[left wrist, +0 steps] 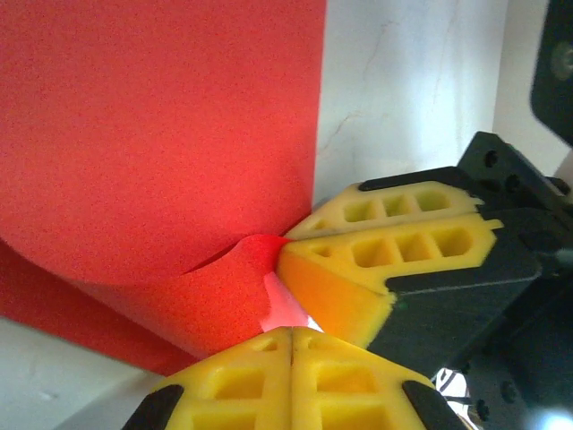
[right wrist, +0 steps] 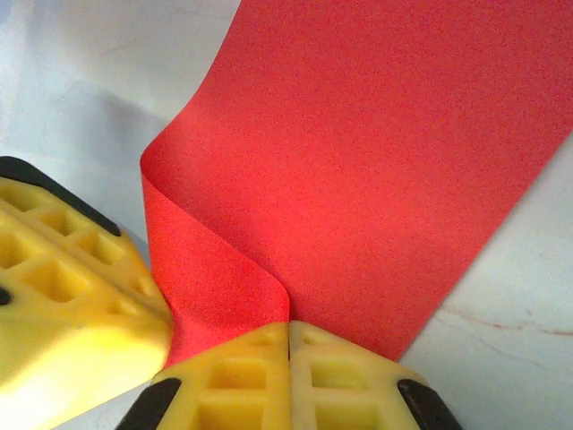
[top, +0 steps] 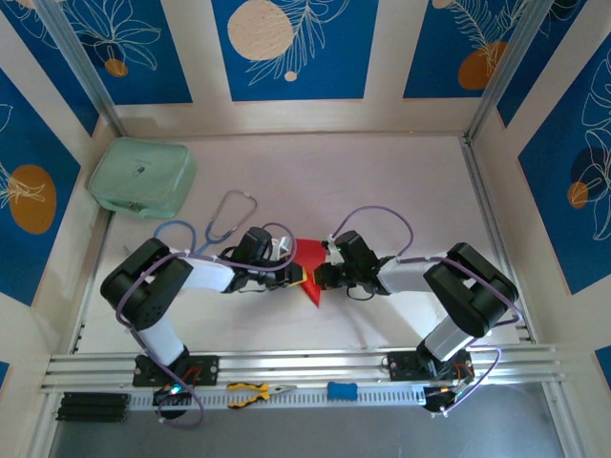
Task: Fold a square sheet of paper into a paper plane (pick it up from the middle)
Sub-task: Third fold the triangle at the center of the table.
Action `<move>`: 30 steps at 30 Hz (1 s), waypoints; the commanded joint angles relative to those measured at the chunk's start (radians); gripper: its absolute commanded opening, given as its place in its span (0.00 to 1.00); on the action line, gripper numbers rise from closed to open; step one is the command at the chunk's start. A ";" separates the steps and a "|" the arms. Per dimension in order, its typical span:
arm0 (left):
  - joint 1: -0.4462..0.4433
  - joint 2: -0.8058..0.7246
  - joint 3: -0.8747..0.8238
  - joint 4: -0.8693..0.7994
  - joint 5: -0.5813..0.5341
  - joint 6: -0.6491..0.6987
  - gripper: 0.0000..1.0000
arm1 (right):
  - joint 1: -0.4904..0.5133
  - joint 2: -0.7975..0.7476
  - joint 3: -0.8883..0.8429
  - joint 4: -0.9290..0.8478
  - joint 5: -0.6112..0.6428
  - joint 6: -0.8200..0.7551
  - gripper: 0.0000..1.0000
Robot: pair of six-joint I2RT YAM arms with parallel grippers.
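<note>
Red paper (right wrist: pixel 358 161) in right gripper (right wrist: pixel 288 333), beside left gripper (left wrist: pixel 292 337).

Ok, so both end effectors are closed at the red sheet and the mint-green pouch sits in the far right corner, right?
Not quite. The mint-green pouch sits in the far left corner, not the right, as the top external view shows. The rest holds: the left end effector and the right end effector are both closed at the red sheet.
</note>
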 commanded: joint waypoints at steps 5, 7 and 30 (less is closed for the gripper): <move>-0.007 0.047 -0.013 -0.031 -0.034 0.033 0.04 | -0.006 0.032 -0.027 -0.062 0.015 0.001 0.00; -0.007 0.047 -0.012 -0.054 -0.043 0.040 0.03 | -0.006 0.032 -0.027 -0.063 0.015 0.000 0.00; -0.008 0.063 0.007 -0.105 -0.039 0.075 0.02 | -0.003 -0.202 0.020 -0.227 -0.027 0.087 0.40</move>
